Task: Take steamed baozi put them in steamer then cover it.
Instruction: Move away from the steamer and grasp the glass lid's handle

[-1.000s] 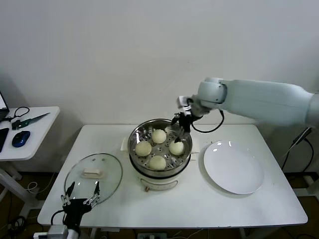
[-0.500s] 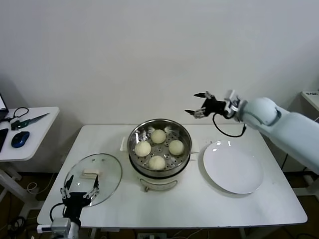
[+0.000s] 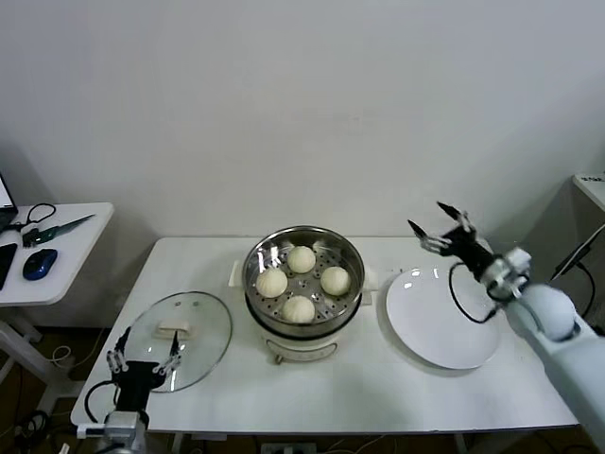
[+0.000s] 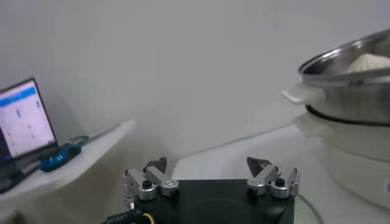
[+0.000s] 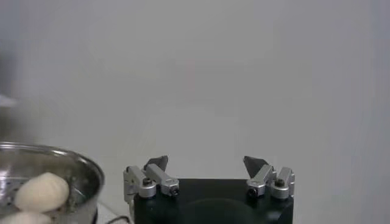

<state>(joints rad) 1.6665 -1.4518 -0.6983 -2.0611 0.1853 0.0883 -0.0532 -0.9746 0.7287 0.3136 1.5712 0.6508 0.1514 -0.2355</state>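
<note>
1. On white table (image 3: 378, 397): steamer (image 3: 302, 329) at centre w/ four steamed baozi (image 3: 301, 259) on its perforated tray, uncovered.
2. Glass cover (image 3: 180, 339) lies flat, robot's left of steamer.
3. Left gripper (image 3: 142, 359) at cover's near edge, fingers spread, empty.
4. Right gripper (image 3: 442, 225) raised above white plate (image 3: 442, 322), fingers spread, empty.

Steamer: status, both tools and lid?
Four baozi in steamer. Cover flat on table, off pot. Left tool open beside cover; right tool open above plate. Nothing blocking.
</note>
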